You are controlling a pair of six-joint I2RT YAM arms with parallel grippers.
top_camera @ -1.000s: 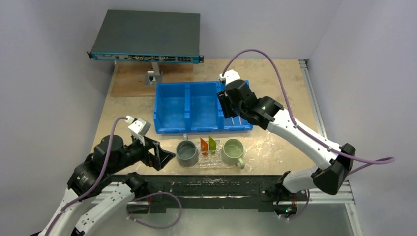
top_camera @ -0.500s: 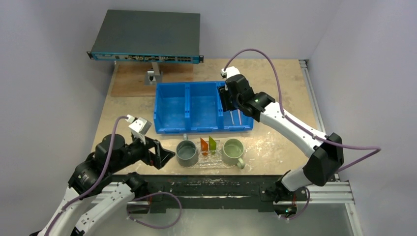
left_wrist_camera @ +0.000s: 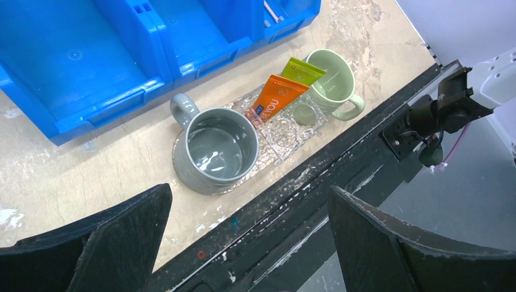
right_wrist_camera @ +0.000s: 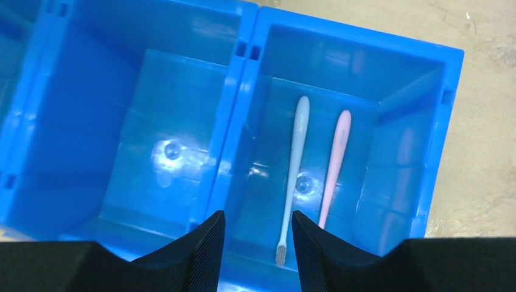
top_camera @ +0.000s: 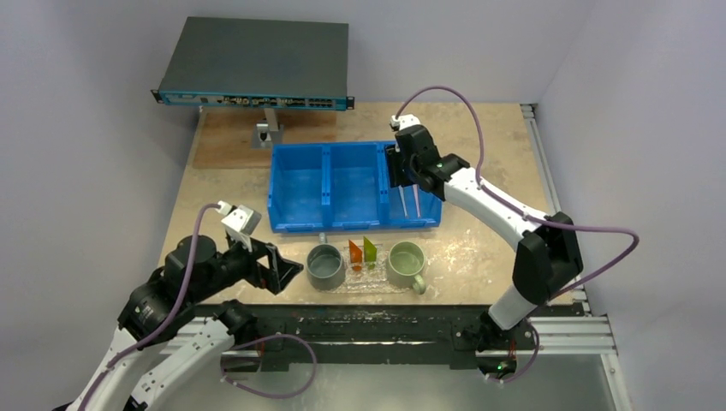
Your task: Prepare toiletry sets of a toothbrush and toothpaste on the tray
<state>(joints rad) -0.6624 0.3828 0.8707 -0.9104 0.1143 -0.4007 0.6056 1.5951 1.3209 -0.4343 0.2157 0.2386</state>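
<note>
Right gripper parted, empty, above two toothbrushes in the blue bin. Left gripper spread wide, empty, near tray.

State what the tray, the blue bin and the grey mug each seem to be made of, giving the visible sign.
Tray: clear glass or acrylic, pebbled; the table shows through it.
Blue bin: moulded plastic, glossy; uniform colour, soft highlights.
Grey mug: probably glazed ceramic; thick wall, shiny reflections inside.
</note>
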